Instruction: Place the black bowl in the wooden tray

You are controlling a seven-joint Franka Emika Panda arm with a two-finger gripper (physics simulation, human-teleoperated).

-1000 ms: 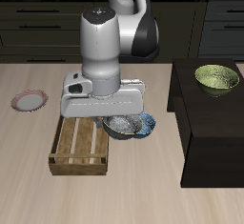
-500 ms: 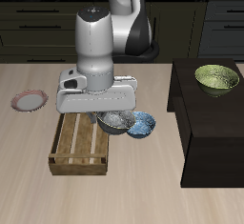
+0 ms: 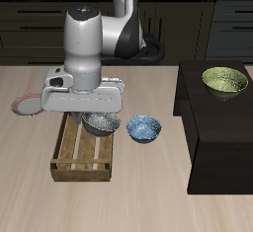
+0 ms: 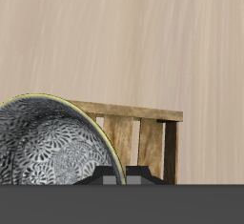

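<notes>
My gripper [image 3: 97, 117] is shut on the black bowl [image 3: 103, 124] and holds it in the air over the far end of the wooden tray [image 3: 81, 155]. The bowl's dark outside and speckled silvery inside show under the gripper body. In the wrist view the bowl [image 4: 48, 147] fills the lower left of the frame close to the camera, with the tray's corner and slats [image 4: 143, 137] beyond it. The fingers themselves are mostly hidden by the gripper body.
A blue-patterned bowl [image 3: 144, 128] sits on the table beside the tray. A yellow-green bowl [image 3: 224, 80] stands on a dark raised cabinet [image 3: 217, 137]. A pink-rimmed plate [image 3: 25, 104] lies partly hidden behind the gripper.
My gripper has carried the black bowl away from the blue-patterned bowl and over the tray's far end. The blue-patterned bowl has stayed in place.
</notes>
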